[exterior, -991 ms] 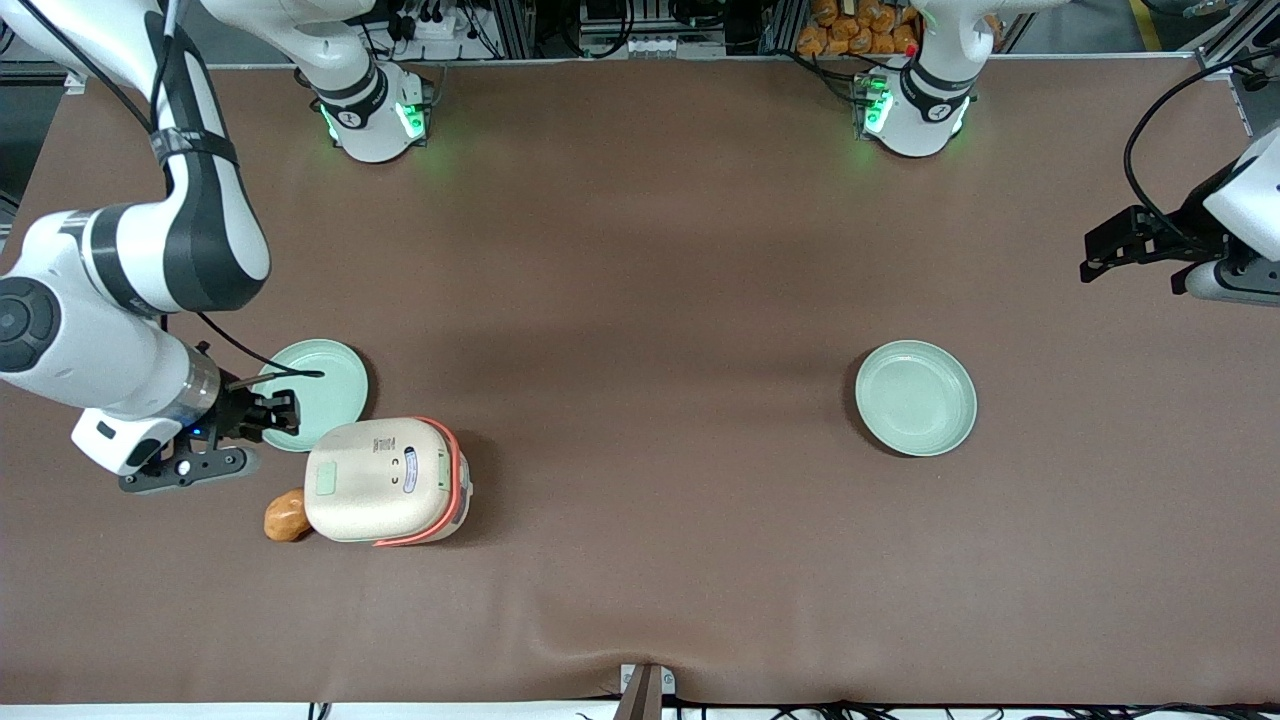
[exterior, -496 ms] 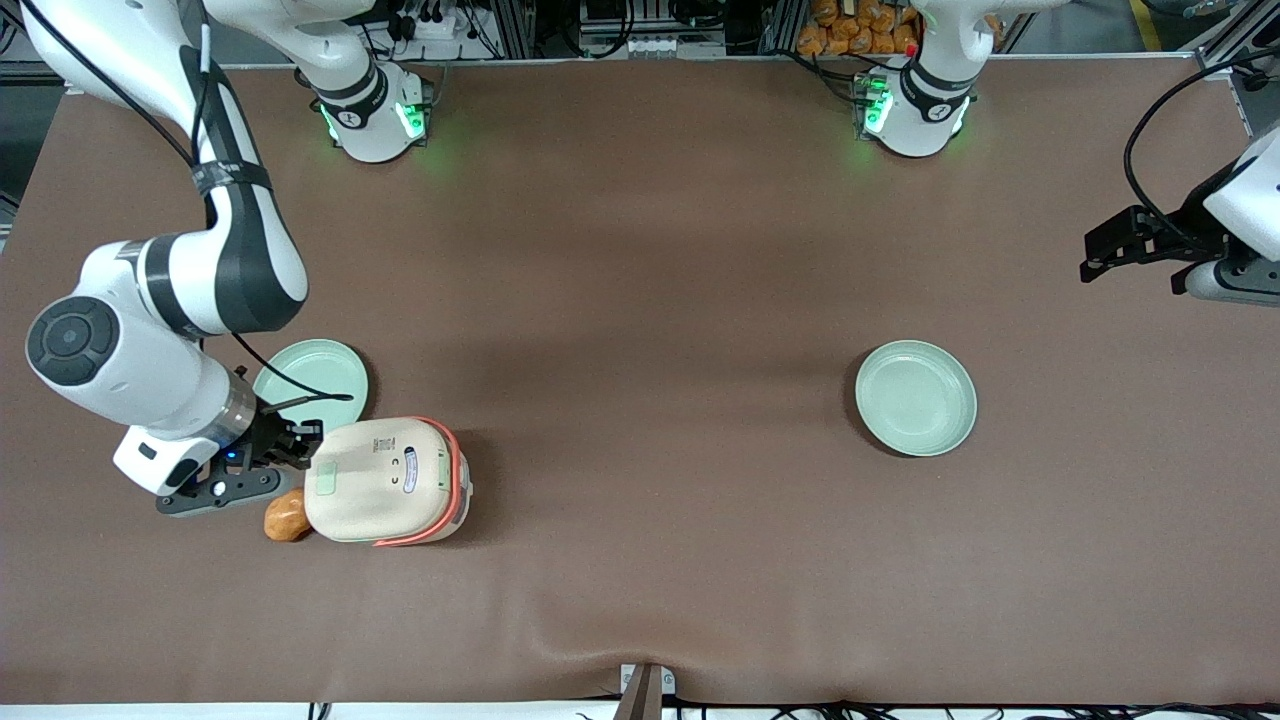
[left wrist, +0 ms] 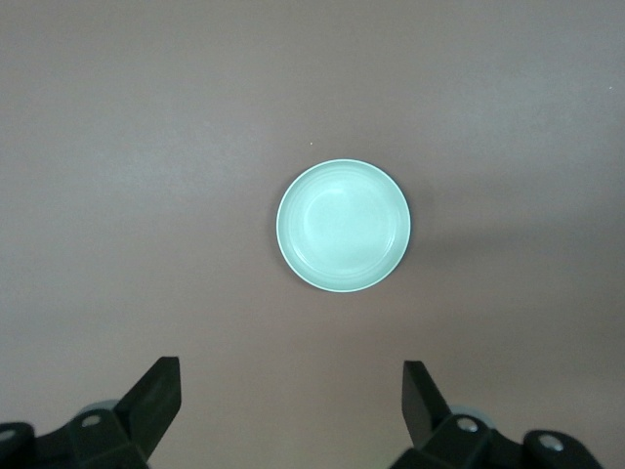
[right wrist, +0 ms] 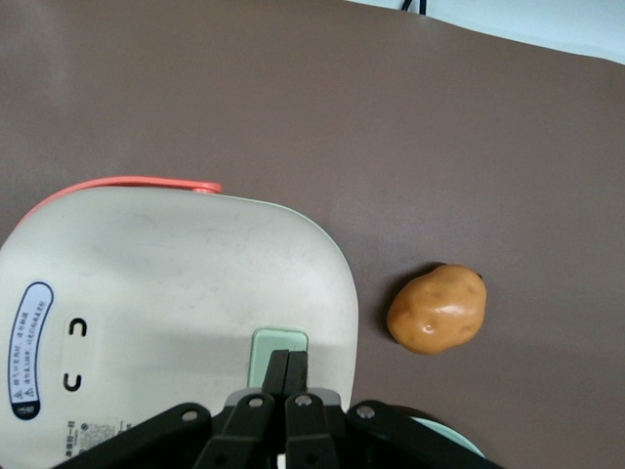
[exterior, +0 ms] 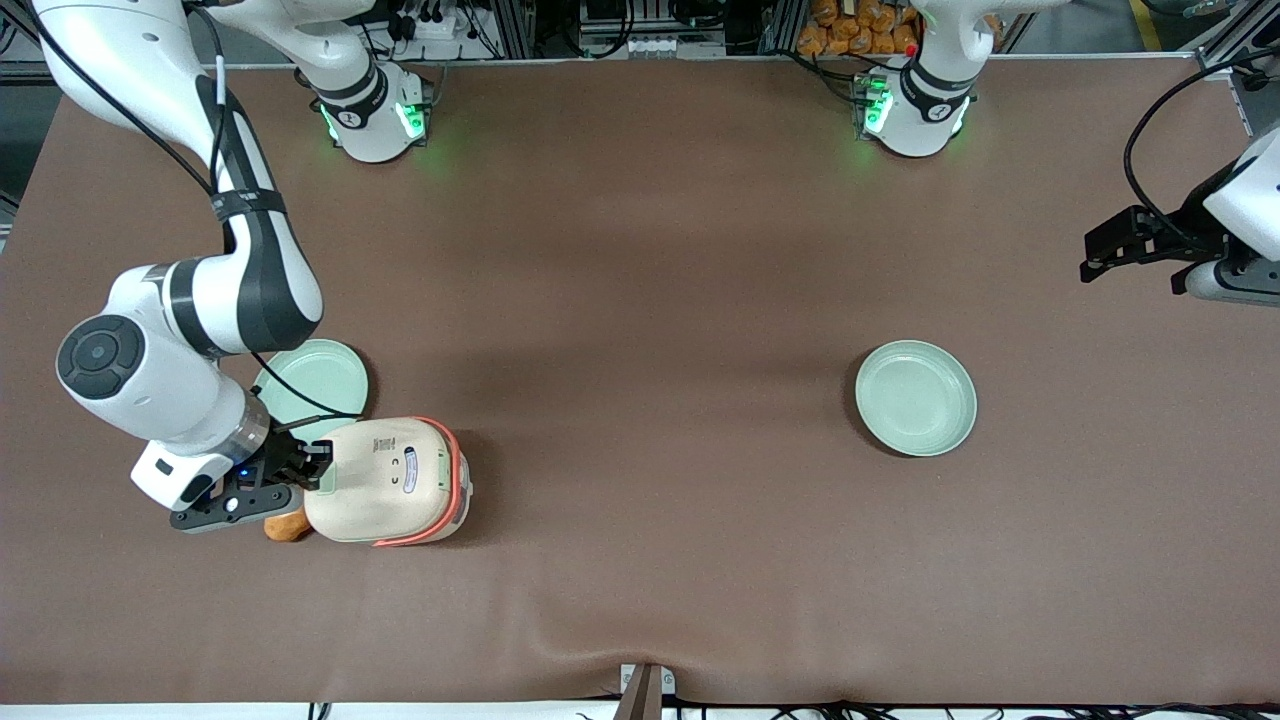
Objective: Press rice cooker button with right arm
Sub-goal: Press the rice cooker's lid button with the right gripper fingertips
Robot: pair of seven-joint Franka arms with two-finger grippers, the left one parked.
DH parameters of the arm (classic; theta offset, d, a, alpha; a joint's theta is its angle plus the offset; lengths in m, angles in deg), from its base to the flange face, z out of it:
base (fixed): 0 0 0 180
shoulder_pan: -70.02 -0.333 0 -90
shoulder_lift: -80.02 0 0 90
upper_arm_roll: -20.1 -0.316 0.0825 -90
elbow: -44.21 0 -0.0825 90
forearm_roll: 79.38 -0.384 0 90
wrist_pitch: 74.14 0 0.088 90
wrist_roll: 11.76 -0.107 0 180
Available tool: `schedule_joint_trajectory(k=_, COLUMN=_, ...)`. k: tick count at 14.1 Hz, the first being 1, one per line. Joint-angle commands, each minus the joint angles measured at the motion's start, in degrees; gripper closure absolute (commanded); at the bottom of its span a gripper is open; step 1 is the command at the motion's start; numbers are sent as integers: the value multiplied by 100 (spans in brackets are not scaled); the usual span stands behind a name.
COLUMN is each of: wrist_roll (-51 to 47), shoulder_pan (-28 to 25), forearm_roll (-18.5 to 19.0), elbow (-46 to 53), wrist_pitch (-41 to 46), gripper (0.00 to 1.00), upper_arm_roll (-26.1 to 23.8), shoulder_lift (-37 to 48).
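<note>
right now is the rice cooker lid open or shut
Shut: the rice cooker lid lies flat; the gripper, fingers together, is over the button.

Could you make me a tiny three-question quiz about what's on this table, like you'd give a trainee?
1. True or false: the gripper has its fingers pressed together, tips over the button on the rice cooker.
2. How many pale green plates are on the table?
A. one
B. two
C. three
3. What is the small orange-brown thing beside the cooker, at the end where the gripper is?

Key
1. True; the wrist view shows the closed tips over the green patch.
2. B: one plate partly under the right arm, another plate toward the parked arm's end.
3. A potato, lying on the cloth.
</note>
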Motion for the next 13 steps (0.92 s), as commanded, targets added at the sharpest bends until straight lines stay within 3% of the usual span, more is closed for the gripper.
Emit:
schedule_joint_trajectory(k=1, wrist_roll=-36, shoulder_pan=-68, forearm_roll=51, elbow=109, wrist_pitch=-21, gripper=100, upper_arm_roll=19, shoulder_lift=-109)
schedule_joint_trajectory(k=13, wrist_roll=-36, shoulder_pan=-68, forearm_roll=42, elbow=100, wrist_pitch=-21, gripper=99, upper_arm_roll=28, shoulder_lift=-311)
